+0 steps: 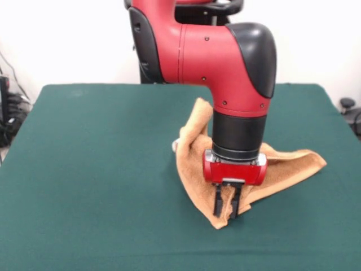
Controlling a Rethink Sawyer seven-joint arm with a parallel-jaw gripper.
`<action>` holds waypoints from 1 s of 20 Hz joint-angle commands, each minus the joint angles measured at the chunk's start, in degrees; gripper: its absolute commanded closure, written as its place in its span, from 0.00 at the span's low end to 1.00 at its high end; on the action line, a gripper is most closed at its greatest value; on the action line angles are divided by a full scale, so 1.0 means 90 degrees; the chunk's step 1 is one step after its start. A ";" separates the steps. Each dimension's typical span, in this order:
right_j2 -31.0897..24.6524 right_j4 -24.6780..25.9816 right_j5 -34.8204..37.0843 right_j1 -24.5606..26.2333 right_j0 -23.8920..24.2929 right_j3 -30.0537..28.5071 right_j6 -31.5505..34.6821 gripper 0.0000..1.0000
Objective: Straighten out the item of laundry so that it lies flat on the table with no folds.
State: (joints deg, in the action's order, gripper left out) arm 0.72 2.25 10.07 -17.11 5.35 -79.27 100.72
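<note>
Gripper (227, 206) is hanging just right of the frame's centre and low down, its two dark fingers (218, 204) pointing straight down with a narrow gap between them, seemingly pinching the bottom corner of the towel (194, 161); whether cloth is truly caught there is hard to tell. The arm (225, 53) is coming down from the top of the frame, elbow bent, wrist vertical. The towel is lying crumpled at centre-right on the green bench (90, 169), one wing running out to the right, a fold rising behind the wrist. A thin pinch is risking a slip, leaving the corner where it is. Dragging along the surface is likely to bunch the terry against the felt, adding creases instead of clearing them.
</note>
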 commanded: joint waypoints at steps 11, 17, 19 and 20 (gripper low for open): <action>-0.0358 0.0042 0.0083 0.0758 -0.0219 -0.0033 0.0775 1.00; -0.0223 -0.0133 0.0522 0.0590 -0.0373 -0.0129 0.0922 1.00; -0.0185 -0.0238 0.0908 0.0450 -0.0430 -0.0241 0.0978 1.00; -0.0162 -0.0277 0.1085 0.0384 -0.0455 -0.0282 0.0992 1.00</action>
State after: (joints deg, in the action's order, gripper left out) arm 1.47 2.03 10.13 -17.05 4.62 -79.09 100.72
